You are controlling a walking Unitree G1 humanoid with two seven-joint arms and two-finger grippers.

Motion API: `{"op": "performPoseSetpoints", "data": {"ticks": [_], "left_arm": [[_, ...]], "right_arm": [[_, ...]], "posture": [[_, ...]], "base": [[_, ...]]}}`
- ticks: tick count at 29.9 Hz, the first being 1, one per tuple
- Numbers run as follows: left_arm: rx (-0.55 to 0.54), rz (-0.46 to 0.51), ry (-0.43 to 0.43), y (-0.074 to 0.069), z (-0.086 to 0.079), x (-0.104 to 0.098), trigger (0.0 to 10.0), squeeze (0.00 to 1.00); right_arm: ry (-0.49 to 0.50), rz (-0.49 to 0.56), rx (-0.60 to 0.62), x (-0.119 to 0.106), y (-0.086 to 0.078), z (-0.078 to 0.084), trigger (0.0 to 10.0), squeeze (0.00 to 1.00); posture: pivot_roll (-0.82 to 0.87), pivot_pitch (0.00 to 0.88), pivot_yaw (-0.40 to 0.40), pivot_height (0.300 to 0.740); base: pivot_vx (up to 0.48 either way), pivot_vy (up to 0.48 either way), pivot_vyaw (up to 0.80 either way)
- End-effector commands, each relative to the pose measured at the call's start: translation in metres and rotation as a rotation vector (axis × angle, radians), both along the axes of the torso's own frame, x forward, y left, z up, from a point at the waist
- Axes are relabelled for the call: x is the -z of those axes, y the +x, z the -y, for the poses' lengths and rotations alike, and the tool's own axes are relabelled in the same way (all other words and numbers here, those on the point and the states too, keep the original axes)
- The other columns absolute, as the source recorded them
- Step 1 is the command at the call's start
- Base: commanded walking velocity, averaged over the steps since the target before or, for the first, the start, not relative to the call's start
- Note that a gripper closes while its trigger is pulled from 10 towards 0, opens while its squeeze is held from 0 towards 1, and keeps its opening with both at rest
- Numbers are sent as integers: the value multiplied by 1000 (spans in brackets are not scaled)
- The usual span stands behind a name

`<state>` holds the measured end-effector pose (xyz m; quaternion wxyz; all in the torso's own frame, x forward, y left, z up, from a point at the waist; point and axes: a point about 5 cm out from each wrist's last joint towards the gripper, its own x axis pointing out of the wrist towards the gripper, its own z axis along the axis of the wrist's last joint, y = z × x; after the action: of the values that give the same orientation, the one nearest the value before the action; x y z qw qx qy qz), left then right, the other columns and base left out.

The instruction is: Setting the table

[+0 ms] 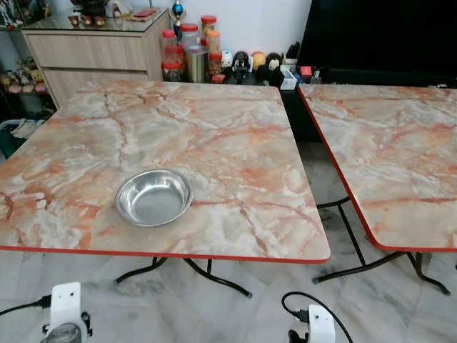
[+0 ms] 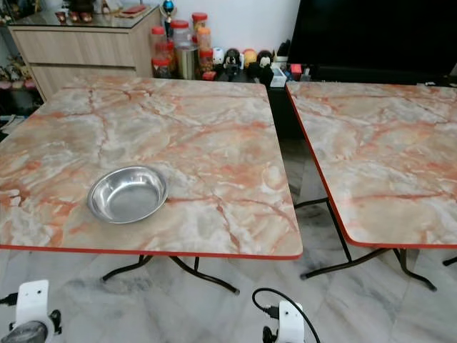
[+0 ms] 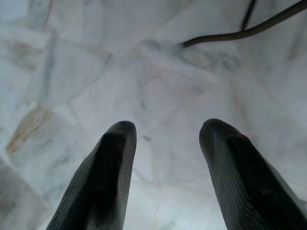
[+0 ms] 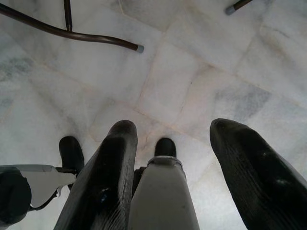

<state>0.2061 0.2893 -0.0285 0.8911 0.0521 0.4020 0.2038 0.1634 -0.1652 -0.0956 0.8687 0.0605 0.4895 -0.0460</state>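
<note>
A shiny steel bowl sits empty and upright on the near table, close to its front edge and left of centre. This table has a pink-orange marble top with a red rim. Both arms hang low in front of the table's edge, their white wrist housings at the bottom of the eye views. My left gripper is open over the pale marble floor, nothing between its black fingers. My right gripper is open too, pointing down at the floor above my own legs.
A second marble table stands to the right across a narrow gap. A wooden sideboard is at the back left, with jars and figurines beside it and a dark screen at the back right. Black table legs cross the floor.
</note>
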Motion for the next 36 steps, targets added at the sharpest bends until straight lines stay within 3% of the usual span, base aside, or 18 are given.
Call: {"op": "performPoseSetpoints", "data": {"ticks": [1, 3, 5, 6, 7, 9, 16, 24, 36], "left_arm": [[56, -29, -5, 1, 8, 6, 10000, 0], [67, -32, -9, 1, 9, 8, 10000, 0], [120, -28, -60, 6, 25, 15, 10000, 0], [120, -28, -60, 6, 25, 15, 10000, 0], [149, -13, -119, 9, 39, 19, 10000, 0], [149, -5, -147, 10, 46, 21, 10000, 0], [165, -36, -182, 1, 62, 33, 10000, 0], [125, -80, -208, -19, 68, 47, 10000, 0], [123, -105, -182, -30, 60, 51, 10000, 0]], "right_arm": [[-3, 12, 18, -1, 2, 2, 10000, 0], [-3, 12, 19, -1, 2, 2, 10000, 0], [-1, 14, 20, -1, 2, 2, 10000, 0], [-1, 14, 20, -1, 2, 2, 10000, 0], [0, 15, 22, -1, 3, 2, 10000, 0], [1, 15, 22, -2, 3, 2, 10000, 0], [-2, 12, 21, -1, 3, 2, 10000, 0], [-14, 7, 19, -1, 0, 5, 10000, 0], [-18, 5, 31, 0, -1, 5, 10000, 0]], "posture": [[83, 0, -10, 740], [83, 0, -10, 740], [80, 0, -12, 740], [80, 0, -12, 740], [82, 0, -15, 740], [82, 0, -15, 740], [53, 0, -14, 740], [28, 0, -14, 740], [11, 0, -4, 740]], "base": [[0, 0, 0], [0, 0, 0], [0, 0, 0], [0, 0, 0], [0, 0, 0], [0, 0, 0], [0, 0, 0], [0, 0, 0], [0, -42, 0]]}}
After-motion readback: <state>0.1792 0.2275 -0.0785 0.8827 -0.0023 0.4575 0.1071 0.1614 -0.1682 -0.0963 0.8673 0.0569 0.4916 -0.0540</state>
